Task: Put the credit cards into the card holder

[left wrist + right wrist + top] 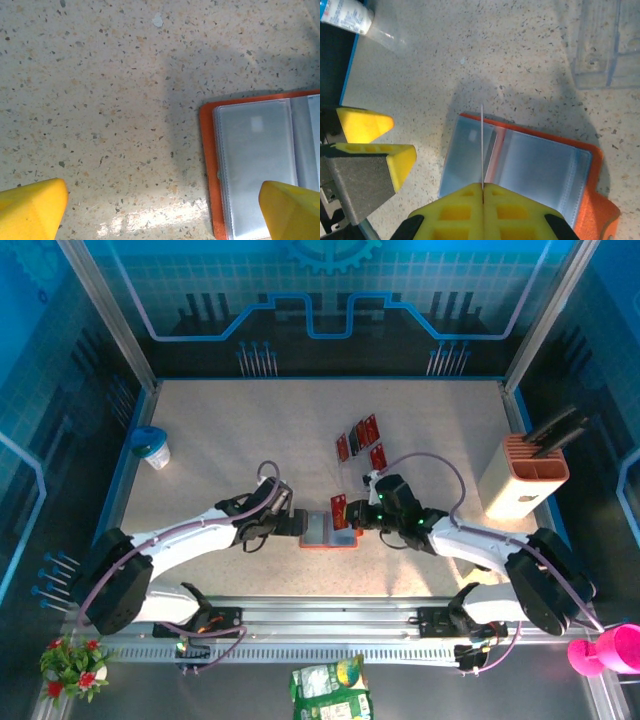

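A: Card holder [325,532], location?
B: Centre of frame, lying open on the bench [220,430]. One credit card [482,140] stands edge-on just above it, clamped in the right tool [483,187].
A: Left tool [162,207]?
B: Spread apart, empty, at the card holder's left edge.

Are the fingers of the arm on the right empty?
No, the right fingers are pinched shut on a thin card, seen edge-on above the open orange card holder.

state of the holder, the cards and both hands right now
card holder: open, lying flat, sleeves up
held card: pinched, edge-on above the holder
loose cards: lying flat beyond the holder
left hand: open at the holder's edge
right hand: shut on held card
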